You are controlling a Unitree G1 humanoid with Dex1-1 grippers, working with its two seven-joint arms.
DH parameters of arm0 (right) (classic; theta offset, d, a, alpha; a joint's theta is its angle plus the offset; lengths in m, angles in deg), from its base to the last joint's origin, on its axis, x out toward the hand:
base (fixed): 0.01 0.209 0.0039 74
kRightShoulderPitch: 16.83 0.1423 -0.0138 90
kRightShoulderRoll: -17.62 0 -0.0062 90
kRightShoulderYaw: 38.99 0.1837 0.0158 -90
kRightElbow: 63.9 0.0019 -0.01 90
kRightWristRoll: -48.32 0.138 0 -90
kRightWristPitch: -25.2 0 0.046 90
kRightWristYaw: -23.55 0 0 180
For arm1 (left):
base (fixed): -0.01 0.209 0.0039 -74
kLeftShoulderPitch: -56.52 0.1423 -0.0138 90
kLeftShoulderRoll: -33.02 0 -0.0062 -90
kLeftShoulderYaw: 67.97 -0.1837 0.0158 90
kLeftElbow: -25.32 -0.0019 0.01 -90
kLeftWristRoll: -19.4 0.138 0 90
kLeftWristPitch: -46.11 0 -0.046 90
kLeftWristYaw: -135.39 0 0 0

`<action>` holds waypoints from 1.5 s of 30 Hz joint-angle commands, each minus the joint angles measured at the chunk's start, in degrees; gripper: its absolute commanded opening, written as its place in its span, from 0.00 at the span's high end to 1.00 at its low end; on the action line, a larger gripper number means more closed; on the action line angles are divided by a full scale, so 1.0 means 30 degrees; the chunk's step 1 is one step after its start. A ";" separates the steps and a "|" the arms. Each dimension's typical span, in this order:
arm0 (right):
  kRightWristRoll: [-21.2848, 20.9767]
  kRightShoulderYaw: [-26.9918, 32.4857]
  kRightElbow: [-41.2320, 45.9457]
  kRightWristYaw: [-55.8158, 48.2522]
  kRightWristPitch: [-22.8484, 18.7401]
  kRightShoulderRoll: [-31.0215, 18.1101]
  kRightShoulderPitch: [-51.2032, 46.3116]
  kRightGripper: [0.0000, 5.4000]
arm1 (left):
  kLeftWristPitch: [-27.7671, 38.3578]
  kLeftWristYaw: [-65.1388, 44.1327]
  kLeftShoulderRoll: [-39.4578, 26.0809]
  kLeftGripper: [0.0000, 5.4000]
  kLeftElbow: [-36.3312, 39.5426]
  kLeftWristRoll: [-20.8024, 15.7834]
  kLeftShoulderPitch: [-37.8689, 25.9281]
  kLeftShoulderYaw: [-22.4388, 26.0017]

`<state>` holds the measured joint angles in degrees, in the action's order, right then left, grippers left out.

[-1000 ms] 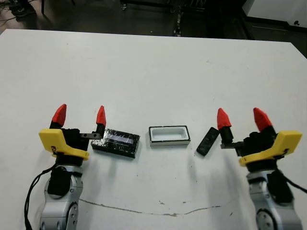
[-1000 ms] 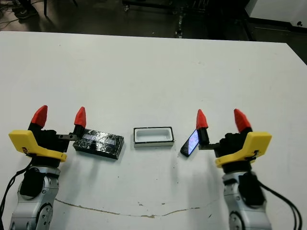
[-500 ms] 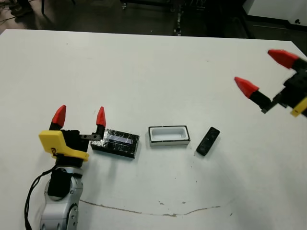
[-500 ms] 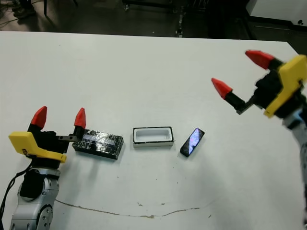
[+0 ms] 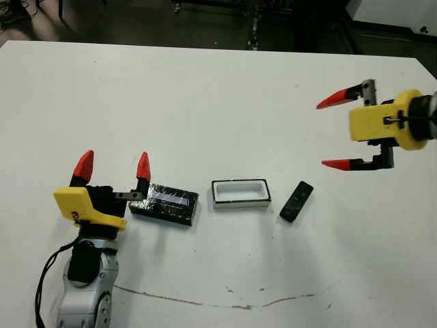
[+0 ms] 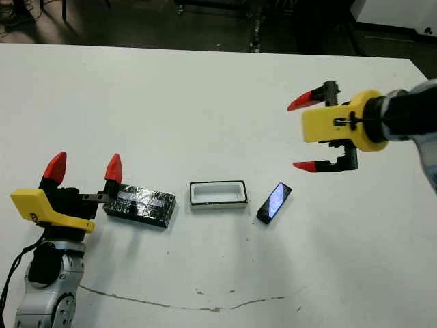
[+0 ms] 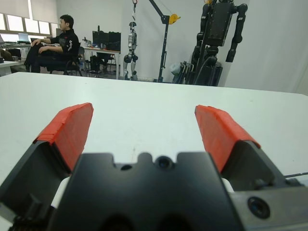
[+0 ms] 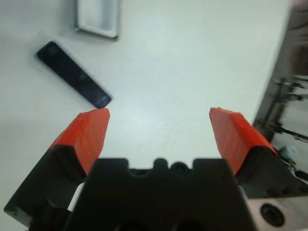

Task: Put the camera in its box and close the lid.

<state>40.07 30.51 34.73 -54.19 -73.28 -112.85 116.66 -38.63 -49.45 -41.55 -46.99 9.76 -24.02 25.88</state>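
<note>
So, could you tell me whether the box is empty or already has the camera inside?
Empty. The box shows only its white inside; the camera lies flat on the table beside it.

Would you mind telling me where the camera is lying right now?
In the head view, the camera lies flat on the table, just right of the open box, with the right claw raised above it.

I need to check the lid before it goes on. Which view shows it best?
The left eye view: the lid lies whole on the table, left of the box, its pale strip visible. The right eye view shows the same; neither wrist view shows it.
</note>
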 commanded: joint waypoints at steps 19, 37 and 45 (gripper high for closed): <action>-0.1603 -0.2450 -0.0618 -0.2181 0.2405 0.2081 -0.0503 0.00 | -0.0078 0.0193 0.0065 0.00 0.0239 0.0414 0.0678 -0.0309; -0.1662 -0.3418 -0.2079 -0.3081 0.3685 0.3292 -0.0733 0.12 | -0.0294 0.0355 0.0196 0.00 0.0634 0.0489 0.0940 -0.0561; -0.1564 -0.3514 -0.2618 -0.3028 0.4334 0.3509 -0.1118 0.34 | -0.0269 0.0541 0.0248 0.00 0.0712 0.0717 0.1062 -0.0762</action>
<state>35.38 20.41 27.44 -62.87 -60.61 -102.37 114.26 -38.92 -48.32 -40.77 -45.06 10.98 -21.62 23.73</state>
